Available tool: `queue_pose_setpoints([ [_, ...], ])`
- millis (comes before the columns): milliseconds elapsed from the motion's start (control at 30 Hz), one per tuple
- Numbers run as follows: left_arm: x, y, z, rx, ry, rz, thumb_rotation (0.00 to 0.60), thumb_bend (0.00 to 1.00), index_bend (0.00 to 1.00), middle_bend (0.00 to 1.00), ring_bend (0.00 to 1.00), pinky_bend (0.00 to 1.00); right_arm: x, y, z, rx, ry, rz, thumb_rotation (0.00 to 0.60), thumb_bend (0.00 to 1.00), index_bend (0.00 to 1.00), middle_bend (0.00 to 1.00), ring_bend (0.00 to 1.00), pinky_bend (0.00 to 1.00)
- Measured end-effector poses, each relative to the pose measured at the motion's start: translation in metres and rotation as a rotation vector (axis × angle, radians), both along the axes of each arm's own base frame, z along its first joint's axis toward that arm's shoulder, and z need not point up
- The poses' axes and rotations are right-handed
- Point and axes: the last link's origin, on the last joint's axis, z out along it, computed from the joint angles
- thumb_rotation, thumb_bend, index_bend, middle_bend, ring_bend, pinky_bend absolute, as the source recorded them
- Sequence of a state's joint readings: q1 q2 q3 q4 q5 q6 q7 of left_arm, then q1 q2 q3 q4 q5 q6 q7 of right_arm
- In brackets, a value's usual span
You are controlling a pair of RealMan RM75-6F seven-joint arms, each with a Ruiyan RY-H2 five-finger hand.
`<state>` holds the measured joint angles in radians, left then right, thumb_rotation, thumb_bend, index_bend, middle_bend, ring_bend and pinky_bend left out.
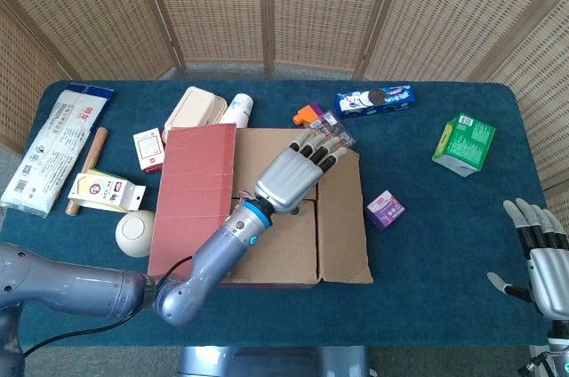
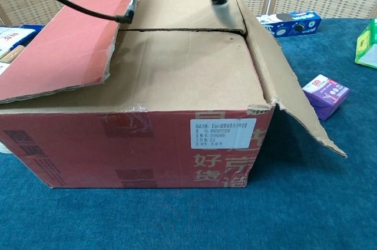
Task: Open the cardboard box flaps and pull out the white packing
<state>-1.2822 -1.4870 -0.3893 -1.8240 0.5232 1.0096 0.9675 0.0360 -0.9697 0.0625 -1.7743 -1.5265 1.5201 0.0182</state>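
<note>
The cardboard box (image 1: 267, 208) sits centre frame on the blue bench, red printed sides, plain brown top. Its left outer flap (image 1: 191, 195) is folded in over the top, red face up, propped at a shallow slant. The right outer flap (image 2: 294, 99) hangs out and down toward the lower right. The two inner flaps (image 2: 177, 55) lie flat and closed, meeting along a dark seam. White label on the front wall.

Left hand (image 1: 298, 172) over the box (image 1: 267, 208) top, fingers spread, tips at the far edge; right outer flap folded out, left one folded in over the top, inner flaps shut. Right hand (image 1: 538, 252) at table's (image 1: 444, 288) right edge, fingers apart, holding nothing. Purple pack (image 1: 386, 209) just right of box, green carton (image 1: 464, 143) farther right.
</note>
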Motion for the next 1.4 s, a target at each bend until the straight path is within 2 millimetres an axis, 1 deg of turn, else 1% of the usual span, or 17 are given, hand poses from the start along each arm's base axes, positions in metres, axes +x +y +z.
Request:
queue_pose_setpoints([
  [100,-0.005,-0.003,0.004,0.003,0.071,0.005,0.6,0.16,0.0,0.0,0.0,0.01,0.0,0.0,0.001,-0.002,-0.004,-0.002,0.6,0.0,0.0,0.0,0.0,0.0],
  [333,-0.019,-0.005,0.021,0.05,0.223,0.025,0.6,0.16,0.0,0.0,0.0,0.0,-0.001,0.0,0.002,0.002,-0.011,-0.003,0.6,0.0,0.0,0.0,0.0,0.0],
  [533,-0.029,-0.005,0.035,0.08,0.285,0.045,0.6,0.16,0.0,0.0,0.0,0.0,-0.001,0.0,0.002,0.004,-0.013,-0.003,0.6,0.0,0.0,0.0,0.0,0.0],
  [733,-0.038,-0.006,0.053,0.114,0.325,0.057,0.6,0.16,0.0,0.0,0.0,0.0,0.0,0.001,0.002,0.006,-0.019,0.0,0.6,0.0,0.0,0.0,0.0,0.0],
  [1000,-0.051,-0.008,0.071,0.14,0.344,0.079,0.6,0.16,0.0,0.0,0.0,0.0,0.001,0.001,0.002,0.005,-0.02,0.006,0.6,0.0,0.0,0.0,0.0,0.0],
  [1233,-0.069,-0.013,0.101,0.183,0.342,0.108,0.6,0.16,0.0,0.0,0.0,0.0,0.003,0.002,0.002,0.011,-0.024,0.017,0.6,0.0,0.0,0.0,0.0,0.0],
  [1400,-0.085,-0.016,0.119,0.205,0.341,0.135,0.6,0.16,0.0,0.0,0.0,0.0,0.005,0.004,0.002,0.013,-0.027,0.027,0.6,0.0,0.0,0.0,0.0,0.0],
])
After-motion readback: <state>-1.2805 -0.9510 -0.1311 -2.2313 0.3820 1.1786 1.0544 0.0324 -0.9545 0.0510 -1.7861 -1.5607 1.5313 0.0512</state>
